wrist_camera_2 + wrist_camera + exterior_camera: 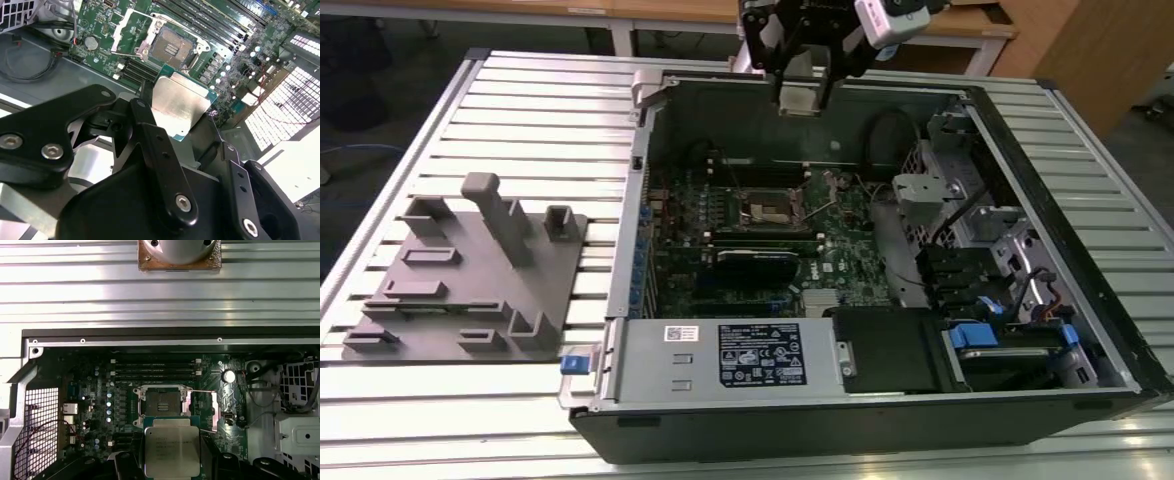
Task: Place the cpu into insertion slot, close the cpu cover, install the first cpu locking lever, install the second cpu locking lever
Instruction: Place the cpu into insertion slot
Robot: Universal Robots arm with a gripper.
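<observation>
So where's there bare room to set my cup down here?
Bare slatted table lies behind the grey fixture block and along the near edge before it. The computer case is crowded inside, the jaws gripping the cpu above its motherboard.

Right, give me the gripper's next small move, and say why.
Probably lower the cpu toward the insertion slot, keeping it level. The gripper holds the chip high and apart from the socket, whose contact field lies bare with the cpu cover swung open.
</observation>
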